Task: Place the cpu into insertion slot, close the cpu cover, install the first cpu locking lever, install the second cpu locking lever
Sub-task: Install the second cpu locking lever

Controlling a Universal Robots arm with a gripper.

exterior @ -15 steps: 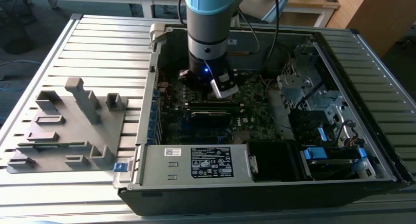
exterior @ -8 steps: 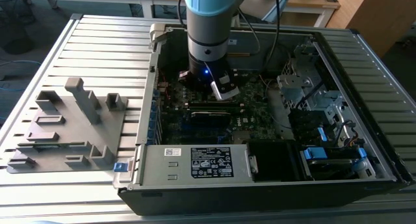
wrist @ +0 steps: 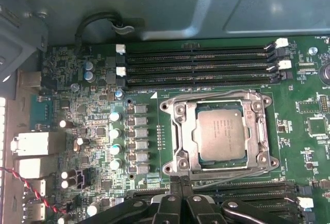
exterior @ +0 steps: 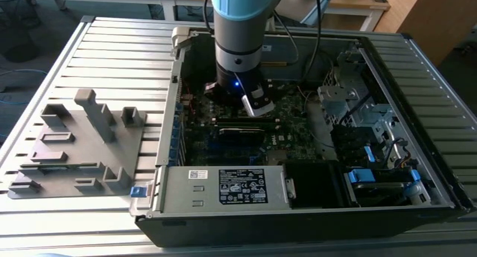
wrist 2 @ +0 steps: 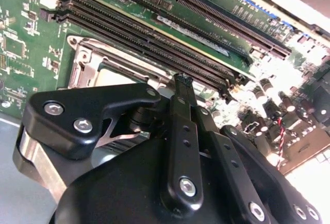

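1. Plainly, the cpu (wrist: 220, 132) is sitting flat in the insertion slot (wrist: 178, 131) on the green motherboard (wrist: 72, 80), its dull silver top facing up through the square window of the cpu cover (wrist: 219, 98), which is lying down around it.

2. In the first wrist view, the gripper (wrist: 181, 185) is hanging just beside the socket's near edge, its black fingertips (wrist: 174, 183) pressed together at the rim of the metal frame; the chip is lying just beyond those tips, not between them.

3. In the second wrist view, the gripper (wrist 2: 183, 80) is showing the same thing from behind: the jaws are drawn narrow, nearly touching, with one fingertip (wrist 2: 182, 81) pointing at the silvery edge of the socket frame (wrist 2: 98, 62) (whether something thin is caught between them, I cannot tell).

4. Long black memory slots (wrist: 198, 67) are running along the far side of the socket from the gripper, and another pair (wrist: 242, 189) is lying right at the fingertips.

5. In the exterior view, the arm (exterior: 238, 39) is reaching straight down into the open computer case (exterior: 223, 187), which is resting on a slatted metal table (exterior: 111, 56); a grey fixture block (exterior: 82, 145) is standing well apart on the exterior view's left.
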